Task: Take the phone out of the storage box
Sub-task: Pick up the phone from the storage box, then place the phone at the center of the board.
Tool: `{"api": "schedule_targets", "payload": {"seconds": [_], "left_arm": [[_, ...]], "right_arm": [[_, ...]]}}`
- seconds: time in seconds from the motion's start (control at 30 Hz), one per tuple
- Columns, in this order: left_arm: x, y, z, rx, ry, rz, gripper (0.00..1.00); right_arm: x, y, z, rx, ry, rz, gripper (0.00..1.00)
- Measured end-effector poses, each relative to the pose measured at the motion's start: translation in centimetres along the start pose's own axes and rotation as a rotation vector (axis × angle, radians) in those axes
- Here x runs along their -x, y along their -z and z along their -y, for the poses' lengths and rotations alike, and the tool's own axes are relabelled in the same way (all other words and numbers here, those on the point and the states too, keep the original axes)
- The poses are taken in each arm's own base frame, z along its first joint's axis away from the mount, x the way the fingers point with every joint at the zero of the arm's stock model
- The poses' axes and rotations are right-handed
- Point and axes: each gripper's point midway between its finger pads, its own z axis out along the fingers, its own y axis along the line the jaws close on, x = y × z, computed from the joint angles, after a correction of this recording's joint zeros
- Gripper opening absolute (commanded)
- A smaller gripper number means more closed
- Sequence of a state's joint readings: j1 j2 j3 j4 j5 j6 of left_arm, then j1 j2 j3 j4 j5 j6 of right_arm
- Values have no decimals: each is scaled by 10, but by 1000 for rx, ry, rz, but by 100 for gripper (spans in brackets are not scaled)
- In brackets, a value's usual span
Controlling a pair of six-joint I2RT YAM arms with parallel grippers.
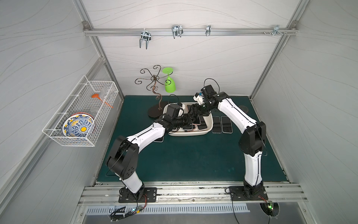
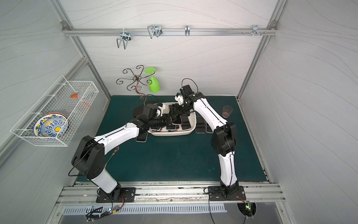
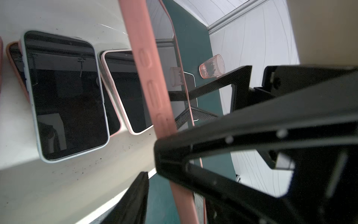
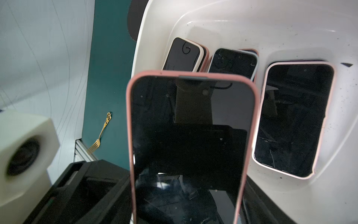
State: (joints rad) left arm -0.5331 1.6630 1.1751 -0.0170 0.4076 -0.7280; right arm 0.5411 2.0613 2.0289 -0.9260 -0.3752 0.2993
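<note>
Surroundings: three black phones (image 1: 226,124) flat on dark green mat (image 1: 193,159), just beside the box; pink clear tumbler (image 2: 227,112) well apart.
Pink-cased black-screened phone (image 4: 191,135): raised, tilted, over cream-white plastic storage box (image 1: 193,133). Right gripper (image 1: 195,111) clamps its long edges. Left gripper (image 3: 153,161) is partly spread, straddling its faces.
Box contents: further cased phones (image 4: 294,118), lying flat.

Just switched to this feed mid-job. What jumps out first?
Over the cream tray of phones at the back of the mat, the right gripper holds up a pink phone and the left gripper straddles its edge. Three more phones lie on the mat beside the tray, and a green glass hangs upside down on a curly metal stand behind.
</note>
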Motion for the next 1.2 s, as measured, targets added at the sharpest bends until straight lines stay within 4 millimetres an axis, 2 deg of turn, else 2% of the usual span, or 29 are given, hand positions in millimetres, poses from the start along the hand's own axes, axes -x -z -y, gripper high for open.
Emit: {"api": "schedule_targets", "payload": {"seconds": [0.07,0.23,0.33,0.37,0.4,0.43,0.47,0.5,0.6,0.63,0.8,0.97,1.07,1.2], "left_arm": [[0,-1,-1,0,5,-2,39],[2,-1,2,-8,2,5,21],[0,-1,0,3,17,-5,14],[1,0,-1,1,22,-6,11],[1,0,0,0,22,-6,8],[1,0,0,-2,22,-8,6],[0,0,1,-3,21,-10,6],[-1,0,1,-4,21,-13,6],[-3,3,1,3,26,-22,5],[-4,5,2,5,25,-25,5],[-3,25,8,7,5,-23,3],[9,67,16,-22,-51,2,2],[19,100,3,14,-95,27,5],[24,150,-30,122,-143,51,5]], "right_arm": [[0,0,-1,6,-3,-2,0],[-2,-1,-4,22,-14,-8,0],[-2,-1,-5,42,-17,-8,3],[-2,-1,-6,57,-18,-6,9],[-2,-1,-7,67,-20,-4,21],[-2,-1,-7,76,-21,-3,42],[-2,-1,-7,83,-24,-4,54],[-3,-1,-7,89,-25,-5,59],[-5,-2,-9,117,-29,-10,95],[-5,-1,-10,128,-38,-11,99],[-4,23,-15,210,-56,23,99],[16,74,2,244,-86,141,99],[21,98,13,242,-96,196,99],[8,106,9,256,-80,194,99]]}}
